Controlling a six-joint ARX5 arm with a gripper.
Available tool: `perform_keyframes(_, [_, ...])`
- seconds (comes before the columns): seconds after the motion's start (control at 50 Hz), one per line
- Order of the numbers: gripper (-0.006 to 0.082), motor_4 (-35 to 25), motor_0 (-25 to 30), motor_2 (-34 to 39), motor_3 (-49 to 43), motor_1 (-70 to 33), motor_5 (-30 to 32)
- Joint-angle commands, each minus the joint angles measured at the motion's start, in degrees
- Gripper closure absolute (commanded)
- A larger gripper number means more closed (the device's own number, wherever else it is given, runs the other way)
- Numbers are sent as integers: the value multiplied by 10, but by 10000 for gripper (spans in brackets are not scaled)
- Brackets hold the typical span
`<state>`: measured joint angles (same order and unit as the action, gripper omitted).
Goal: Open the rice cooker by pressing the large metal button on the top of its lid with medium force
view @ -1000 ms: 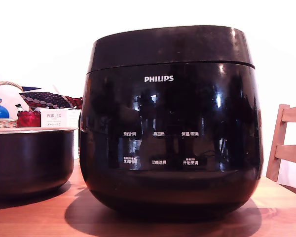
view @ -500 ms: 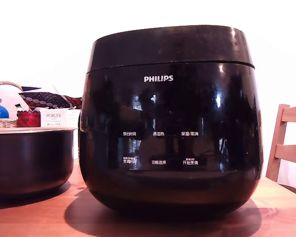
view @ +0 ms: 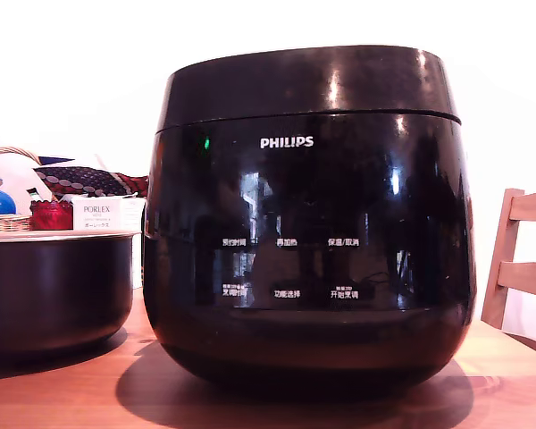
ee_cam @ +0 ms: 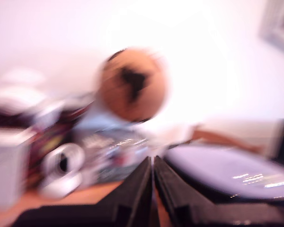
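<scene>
The glossy black rice cooker (view: 308, 259) with its white PHILIPS logo fills the middle of the exterior view. Its lid (view: 308, 82) sits down on the body, closed. The top of the lid and its metal button are hidden from this low angle. My gripper does not appear in the exterior view. In the blurred wrist view my gripper (ee_cam: 153, 163) is shut, its two black fingers (ee_cam: 137, 189) pressed side by side with nothing between them. A round, pale, shiny surface (ee_cam: 232, 172) lies just beyond and beside the fingers; the blur keeps me from telling what it is.
A smaller dark pot (view: 54, 286) with a pale rim stands at the exterior view's left on the wooden table (view: 62, 393). Behind it are a basket (view: 4, 219) and a white box (view: 98, 213). A wooden chair (view: 523, 268) stands at the right. A blurred round orange-brown object faces the wrist camera.
The cooker and lid have not moved. Reflections on its glossy front have shifted, and a small green glint now shows left of the logo.
</scene>
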<state>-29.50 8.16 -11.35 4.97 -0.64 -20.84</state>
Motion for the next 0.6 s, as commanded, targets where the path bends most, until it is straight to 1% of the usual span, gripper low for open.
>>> perform_keyframes(0.0, [786, -19, 15, -13, -6, -25, -2])
perform_keyframes(0.18, [786, -72, 48, -62, -11, -90, -2])
perform_keyframes(0.32, [786, -92, 73, -96, -3, -169, 4])
perform_keyframes(0.34, [786, -92, 78, -100, -1, -180, 39])
perform_keyframes(0.36, [786, -92, 83, -105, -2, -193, 39])
perform_keyframes(0.38, [786, -92, 87, -108, -1, -203, 61])
perform_keyframes(0.4, [786, -92, 91, -114, -1, -215, 69])
perform_keyframes(0.44, [786, -92, 104, -123, 3, -239, 71])
perform_keyframes(0.46, [786, -91, 110, -126, 7, -251, 87])
perform_keyframes(0.58, [786, -84, 150, -144, 46, -318, 109])
